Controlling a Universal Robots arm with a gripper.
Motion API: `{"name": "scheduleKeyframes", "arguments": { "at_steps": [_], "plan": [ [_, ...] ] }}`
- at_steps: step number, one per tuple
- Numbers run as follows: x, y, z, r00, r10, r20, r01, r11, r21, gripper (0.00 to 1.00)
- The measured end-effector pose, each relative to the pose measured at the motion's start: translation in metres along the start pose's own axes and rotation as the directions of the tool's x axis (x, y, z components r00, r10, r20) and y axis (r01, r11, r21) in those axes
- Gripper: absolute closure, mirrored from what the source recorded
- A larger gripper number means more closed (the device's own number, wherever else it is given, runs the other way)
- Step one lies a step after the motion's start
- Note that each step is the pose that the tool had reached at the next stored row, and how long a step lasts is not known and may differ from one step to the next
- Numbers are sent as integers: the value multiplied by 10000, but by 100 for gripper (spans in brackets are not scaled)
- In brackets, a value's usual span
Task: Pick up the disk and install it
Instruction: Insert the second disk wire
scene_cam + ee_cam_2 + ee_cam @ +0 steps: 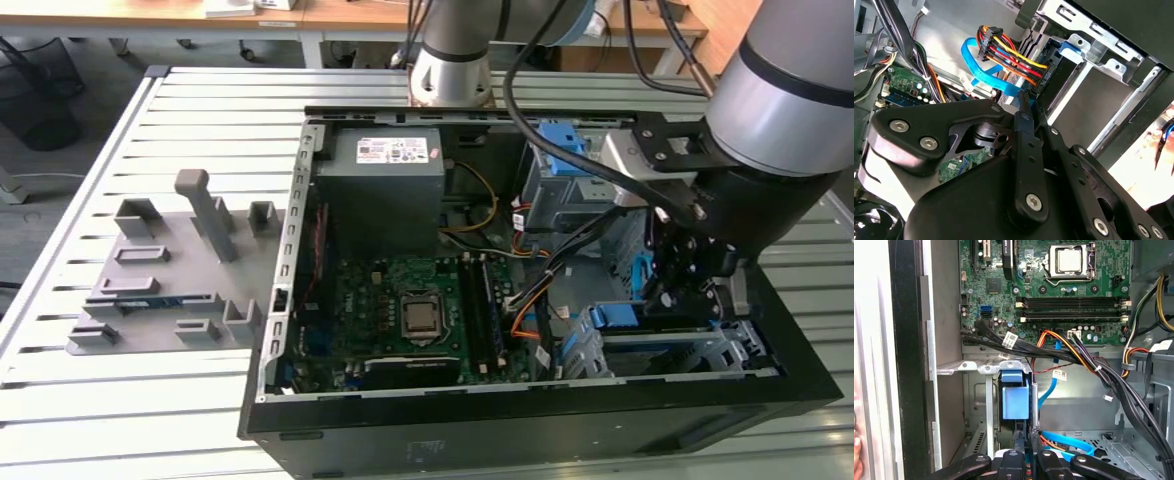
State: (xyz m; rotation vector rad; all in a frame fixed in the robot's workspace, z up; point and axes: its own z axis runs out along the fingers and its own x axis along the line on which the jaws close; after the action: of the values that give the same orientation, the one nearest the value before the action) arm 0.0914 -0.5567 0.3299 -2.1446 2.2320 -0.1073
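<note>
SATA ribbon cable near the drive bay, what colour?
Light blue. The flat cable shows best in the second wrist view, looping beside the multicoloured power wires.

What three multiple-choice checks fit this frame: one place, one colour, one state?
1. Where is the pincer relative to the computer case?
A. outside it
B. inside it, by the drive cage
C. high above it

2. What colour is the flat cable near the pincer?
A. blue
B. white
C. pink

3. What state is the case in?
A. closed by a panel
B. open, motherboard exposed
C. tipped upside down

Key: 1 B, as the first wrist view shows the pincer low within the case walls beside the metal cage. 2 A, as the cable loops bright blue in the second wrist view. 3 B, as the exterior view shows the board in plain sight.
</note>
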Motion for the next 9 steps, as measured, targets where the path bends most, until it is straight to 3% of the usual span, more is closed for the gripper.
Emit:
{"name": "scheduleKeyframes", "arguments": {
  "at_steps": [9],
  "plan": [
    [2, -8, 27, 10000, -1, -5, 1, 10000, -58, 84]
  ]
}}
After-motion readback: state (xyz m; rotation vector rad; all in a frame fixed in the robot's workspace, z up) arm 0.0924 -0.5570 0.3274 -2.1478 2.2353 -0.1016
